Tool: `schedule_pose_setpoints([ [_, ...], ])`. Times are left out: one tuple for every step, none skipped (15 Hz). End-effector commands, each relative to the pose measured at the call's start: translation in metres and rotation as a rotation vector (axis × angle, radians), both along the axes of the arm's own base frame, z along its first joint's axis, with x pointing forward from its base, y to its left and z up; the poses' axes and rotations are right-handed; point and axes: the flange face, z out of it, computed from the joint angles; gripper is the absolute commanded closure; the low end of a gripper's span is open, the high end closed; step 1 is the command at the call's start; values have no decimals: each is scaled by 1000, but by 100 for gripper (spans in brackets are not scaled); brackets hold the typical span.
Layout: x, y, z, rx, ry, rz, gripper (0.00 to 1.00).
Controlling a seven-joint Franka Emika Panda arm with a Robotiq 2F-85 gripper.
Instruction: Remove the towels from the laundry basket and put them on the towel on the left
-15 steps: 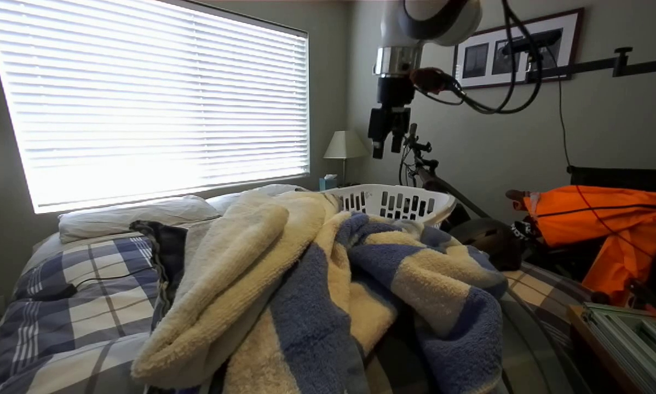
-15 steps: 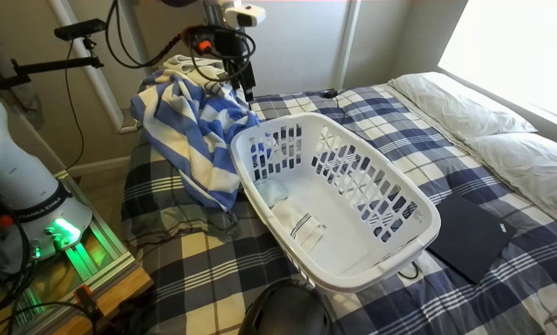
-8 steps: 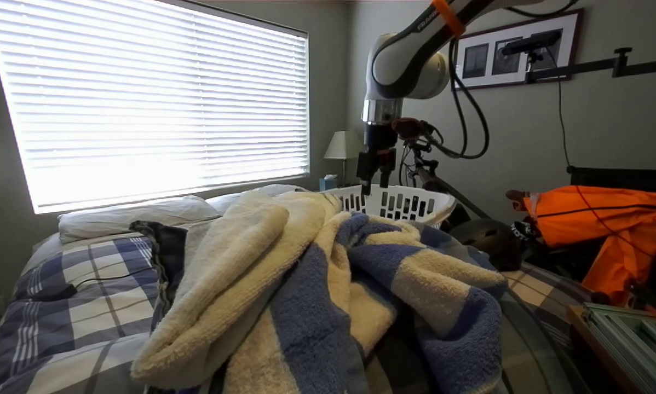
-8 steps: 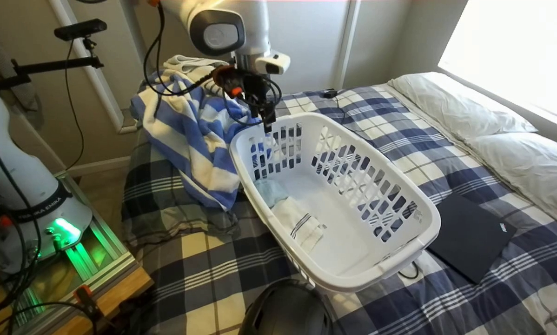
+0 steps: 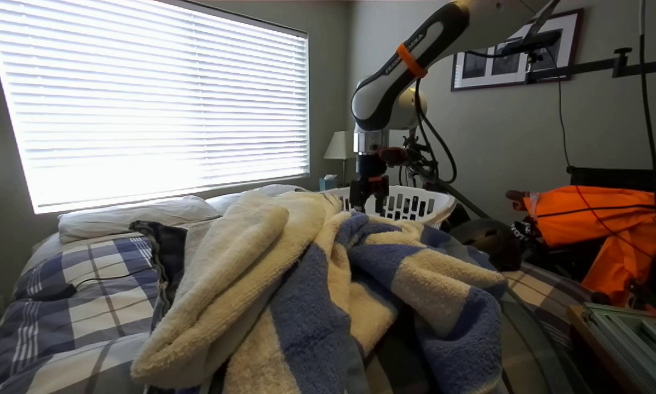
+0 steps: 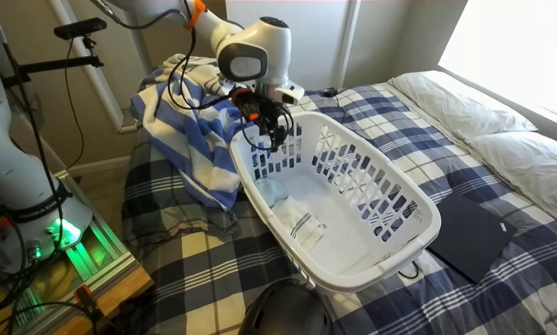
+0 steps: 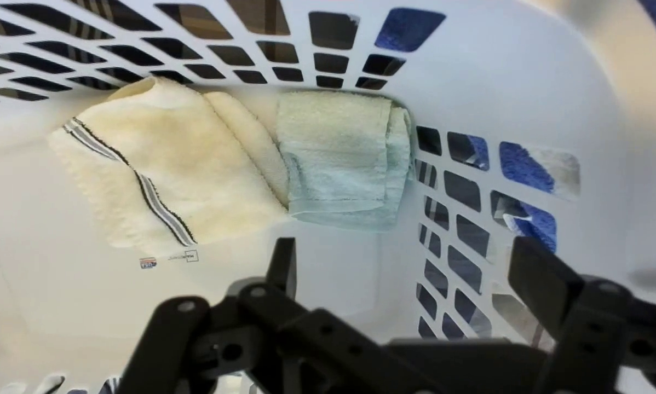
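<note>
My pincer (image 7: 407,268) hangs wide apart over the far left of the laundry basket (image 6: 343,223); in an exterior view the pale green towel (image 6: 270,191) lies inside, below and nearer; the cream towel (image 6: 291,215) touches it, nearer still and rightward; I should descend nearward.

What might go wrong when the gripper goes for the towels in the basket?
The open gripper may bump the basket: in the wrist view, one finger overlaps the slotted end wall. The cream towel and pale green towel lie side by side, so a grasp might catch both.
</note>
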Motion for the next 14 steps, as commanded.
schedule_pose_setpoints([
  [1, -1, 1, 1, 1, 0, 0],
  [2, -1, 2, 1, 0, 0, 0],
  [3, -1, 3, 0, -1, 0, 0],
  [3, -1, 3, 0, -2, 0, 0],
  [3, -1, 3, 0, -2, 0, 0],
  [11, -5, -4, 5, 23, -13, 0],
  [16, -7, -13, 19, 48, -14, 0],
  [20, -8, -21, 24, 63, -9, 0],
  [24, -10, -32, 33, 91, -8, 0],
  [28, -12, -42, 37, 111, -9, 0],
  [33, -15, -52, 36, 124, -9, 0],
  [38, -18, -62, 31, 132, -10, 0],
  [42, -21, -73, 26, 147, -15, 0],
  [46, -24, -83, 23, 162, -14, 0],
])
